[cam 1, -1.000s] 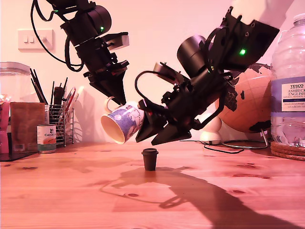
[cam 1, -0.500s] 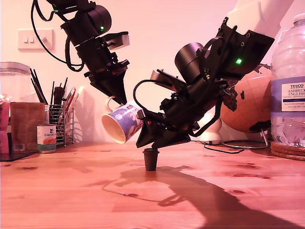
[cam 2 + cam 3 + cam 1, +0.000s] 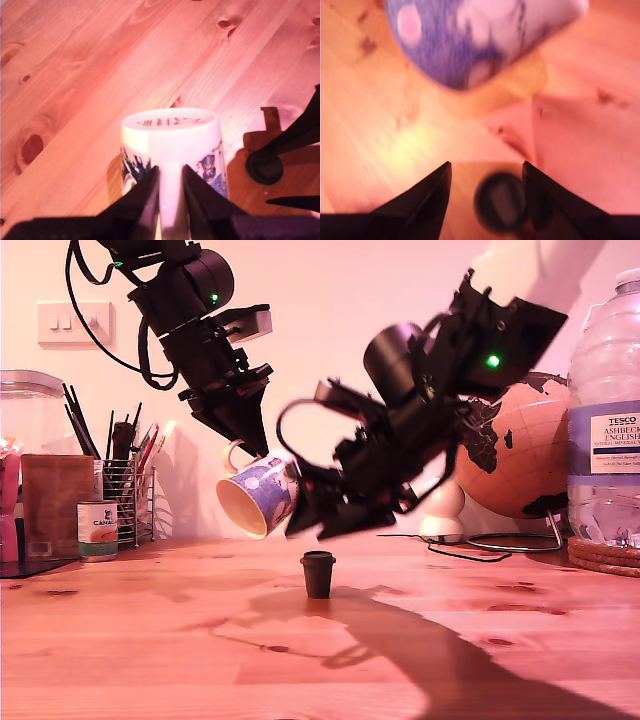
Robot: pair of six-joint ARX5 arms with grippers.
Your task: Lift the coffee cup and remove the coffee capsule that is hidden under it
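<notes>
White coffee cup (image 3: pixel 259 498) hung tipped, pinched at its handle by my first gripper (image 3: pixel 170 192), so my second gripper (image 3: pixel 486 192), jaws spread, could reach the coffee capsule (image 3: pixel 318 574) on the table (image 3: pixel 150 640) at its five o'clock.

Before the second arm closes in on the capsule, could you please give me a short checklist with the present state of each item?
1. Cup lifted off the table: ok, held tilted in the air.
2. My first gripper grips the cup handle: ok.
3. Capsule uncovered and upright: ok.
4. My second gripper open: ok.
5. Capsule between its fingers: ok in the second wrist view; in the exterior view the gripper is above it.
6. Cup clear of my second gripper: cannot tell, they look close.
</notes>
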